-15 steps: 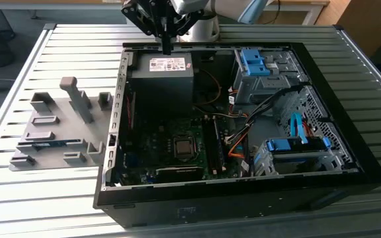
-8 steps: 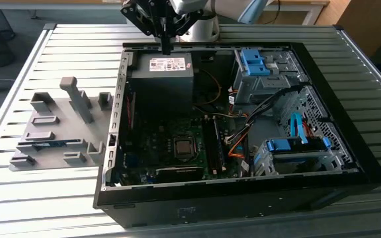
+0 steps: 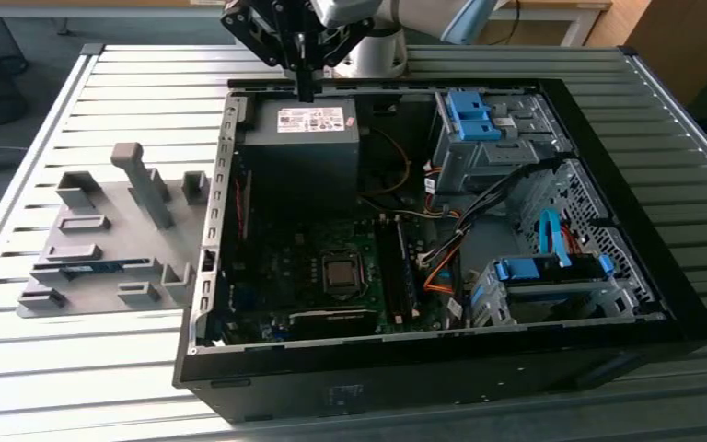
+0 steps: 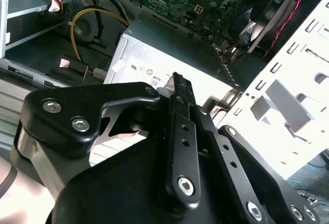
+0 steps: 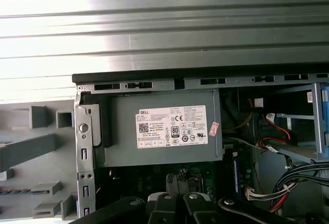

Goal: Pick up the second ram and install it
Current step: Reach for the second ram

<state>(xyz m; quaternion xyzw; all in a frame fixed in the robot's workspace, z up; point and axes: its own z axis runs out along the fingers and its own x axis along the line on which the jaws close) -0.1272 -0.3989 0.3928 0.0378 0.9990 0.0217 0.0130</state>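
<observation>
The gripper [image 3: 306,90] is held high over the power supply [image 3: 302,152] at the far edge of the open case [image 3: 477,368]. Its fingers are seen together with nothing between them, judged a pose clear of the walls. One ram [image 3: 89,268] is counted outside the case. It is seated in a groove of the grey fixture [image 3: 102,207] at the exterior view's left, well apart from the gripper, presumably presented there for gripping. One tall post [image 3: 144,184] is counted, and two blue drive holders: the far bracket [image 3: 470,115] and the near bracket [image 3: 538,269]
</observation>
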